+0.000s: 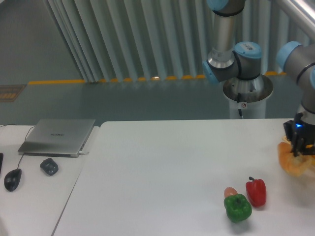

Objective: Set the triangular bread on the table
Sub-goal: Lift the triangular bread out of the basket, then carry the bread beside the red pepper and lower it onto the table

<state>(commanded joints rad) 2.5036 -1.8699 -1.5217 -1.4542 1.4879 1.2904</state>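
I see my black two-finger gripper (299,147) at the right frame edge, fingers clamped on the golden-tan glossy triangular bread (294,161), well above the large white flat table (162,177). Left and centre tabletop is bare. Count: one red pepper (256,191), one green pepper (238,207), one small orange-pink ball (230,191), clustered front-right.

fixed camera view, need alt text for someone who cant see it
At the right edge, the robot arm's tool grips a golden triangular bread at the white table. A red pepper, a green pepper and a small orange ball sit close together at front right. A closed laptop and mouse lie on the adjoining desk at left.
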